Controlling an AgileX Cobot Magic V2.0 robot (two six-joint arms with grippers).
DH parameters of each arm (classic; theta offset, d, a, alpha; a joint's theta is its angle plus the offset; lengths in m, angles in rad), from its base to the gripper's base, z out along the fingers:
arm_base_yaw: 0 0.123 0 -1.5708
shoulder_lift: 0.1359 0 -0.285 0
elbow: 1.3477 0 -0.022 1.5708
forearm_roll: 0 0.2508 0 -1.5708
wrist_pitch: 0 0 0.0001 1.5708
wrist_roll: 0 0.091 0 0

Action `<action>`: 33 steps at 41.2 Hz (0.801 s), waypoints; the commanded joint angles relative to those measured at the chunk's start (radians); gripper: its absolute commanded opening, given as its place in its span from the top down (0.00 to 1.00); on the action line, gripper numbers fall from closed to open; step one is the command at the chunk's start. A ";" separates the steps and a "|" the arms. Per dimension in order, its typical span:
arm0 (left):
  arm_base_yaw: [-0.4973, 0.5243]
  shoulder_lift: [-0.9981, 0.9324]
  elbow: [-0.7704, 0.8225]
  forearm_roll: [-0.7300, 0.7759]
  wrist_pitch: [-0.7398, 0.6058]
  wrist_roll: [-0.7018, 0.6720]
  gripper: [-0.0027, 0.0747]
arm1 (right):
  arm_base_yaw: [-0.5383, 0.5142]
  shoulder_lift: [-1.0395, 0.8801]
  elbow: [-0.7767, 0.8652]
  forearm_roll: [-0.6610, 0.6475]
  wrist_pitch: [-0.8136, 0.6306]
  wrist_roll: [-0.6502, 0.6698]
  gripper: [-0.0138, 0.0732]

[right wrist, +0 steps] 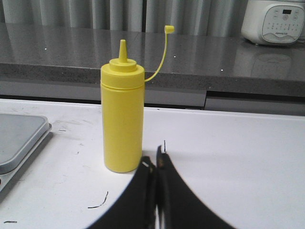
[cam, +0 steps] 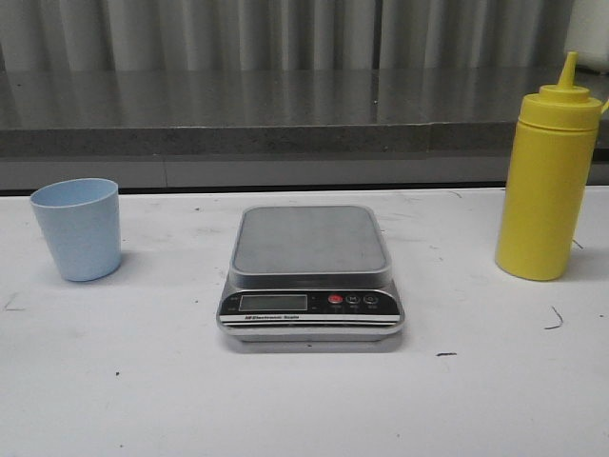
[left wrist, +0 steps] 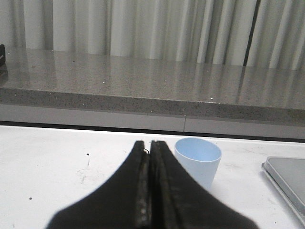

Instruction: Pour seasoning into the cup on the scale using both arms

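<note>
Scale (cam: 310,276) mid-table, cup (cam: 78,228) well left, seasoning (cam: 547,181) well right, both arms' fingers (left wrist: 150,191) (right wrist: 155,195) pressed closed, holding nothing

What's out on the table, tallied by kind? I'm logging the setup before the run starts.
Cups: 1, the pale blue cup
Squeeze bottles: 1, the yellow seasoning bottle
Scales: 1, the silver digital scale
Total: 3
</note>
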 commanded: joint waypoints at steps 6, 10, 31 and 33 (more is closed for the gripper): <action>-0.003 -0.015 0.024 -0.008 -0.087 -0.003 0.99 | -0.004 -0.016 -0.006 0.001 -0.080 -0.002 0.98; -0.003 -0.015 0.024 -0.008 -0.087 -0.003 0.99 | -0.004 -0.016 -0.006 0.001 -0.080 -0.002 0.98; -0.003 -0.015 0.022 -0.008 -0.145 -0.003 0.99 | -0.004 -0.016 -0.006 0.001 -0.106 -0.002 0.98; -0.003 -0.015 0.008 -0.015 -0.189 -0.005 0.99 | -0.004 -0.016 -0.014 0.001 -0.104 -0.002 0.98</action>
